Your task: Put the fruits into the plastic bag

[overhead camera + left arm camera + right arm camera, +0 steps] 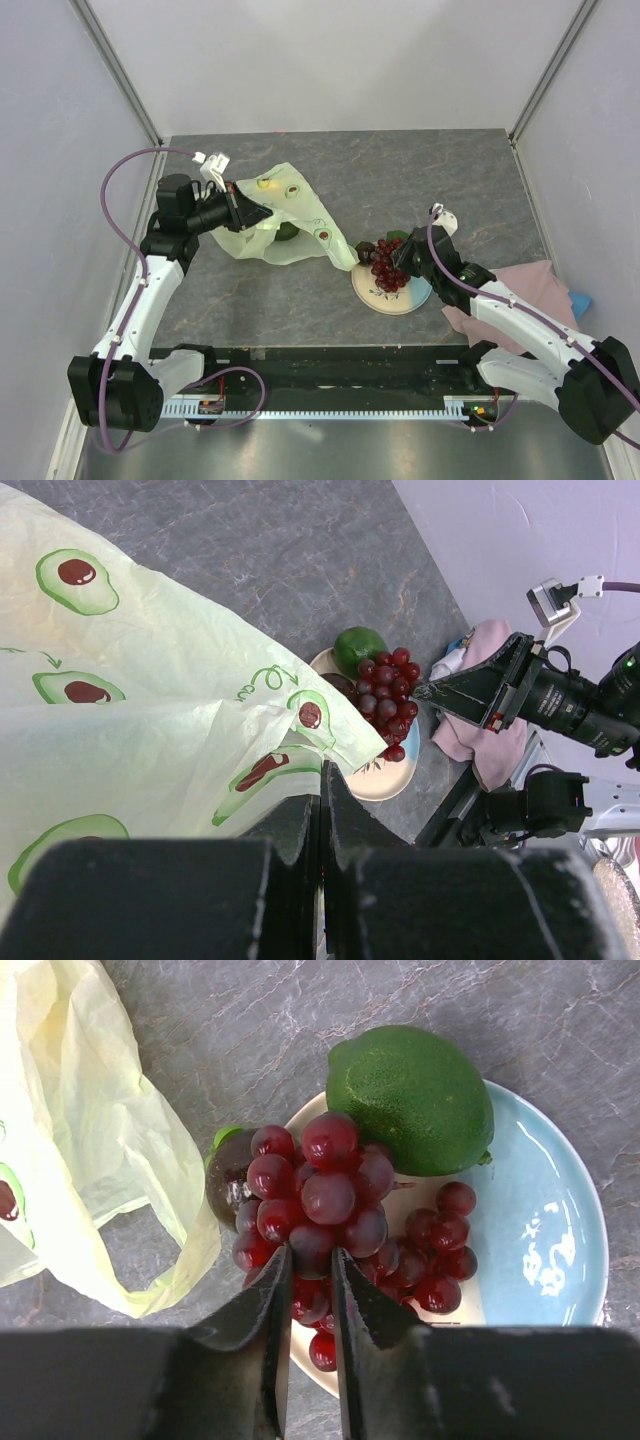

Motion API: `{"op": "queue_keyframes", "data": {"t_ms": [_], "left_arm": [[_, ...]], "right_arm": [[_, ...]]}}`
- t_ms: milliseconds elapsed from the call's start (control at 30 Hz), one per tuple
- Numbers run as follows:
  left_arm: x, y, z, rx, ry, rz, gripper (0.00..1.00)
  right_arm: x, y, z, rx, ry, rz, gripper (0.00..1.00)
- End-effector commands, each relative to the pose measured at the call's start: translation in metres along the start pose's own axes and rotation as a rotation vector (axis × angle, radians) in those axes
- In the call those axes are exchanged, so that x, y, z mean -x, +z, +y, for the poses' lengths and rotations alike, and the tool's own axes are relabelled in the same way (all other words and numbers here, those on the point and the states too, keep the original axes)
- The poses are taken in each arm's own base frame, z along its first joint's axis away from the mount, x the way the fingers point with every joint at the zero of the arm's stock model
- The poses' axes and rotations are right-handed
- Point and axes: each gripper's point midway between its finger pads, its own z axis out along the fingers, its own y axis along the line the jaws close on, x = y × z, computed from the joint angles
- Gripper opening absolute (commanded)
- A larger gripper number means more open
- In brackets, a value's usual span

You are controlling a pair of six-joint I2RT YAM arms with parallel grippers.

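The pale green plastic bag (300,228) with avocado prints lies at the table's left centre. My left gripper (243,210) is shut on the bag's edge; in the left wrist view the gripper (325,780) pinches the film (150,700). A dark green shape (285,233) shows through the bag. My right gripper (402,256) is shut on the dark red grape bunch (386,268) over the cream-and-blue plate (412,298). In the right wrist view the gripper (310,1260) clamps a grape of the bunch (325,1185). A round green fruit (410,1095) and a small dark fruit (226,1168) lie beside the bunch.
A pink cloth (515,285) lies right of the plate, with a blue object (581,301) at its far side. The bag's handle loop (150,1260) reaches close to the plate's left rim. Grey walls enclose the table on three sides.
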Motion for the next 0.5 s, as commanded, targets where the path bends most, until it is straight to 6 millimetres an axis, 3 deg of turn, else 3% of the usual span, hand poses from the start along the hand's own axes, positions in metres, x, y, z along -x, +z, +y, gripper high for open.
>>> {"op": "queue_keyframes", "data": {"t_ms": [0,467], "left_arm": [[0.013,-0.003,-0.008,-0.013,0.027,-0.033,0.02],[0.013,-0.004,-0.009,-0.017,0.031,-0.035,0.02]], "right_arm": [[0.006,-0.002,0.006,0.030,0.028,-0.025,0.19],[0.020,-0.027,0.017,0.087,0.043,-0.049,0.00]]}}
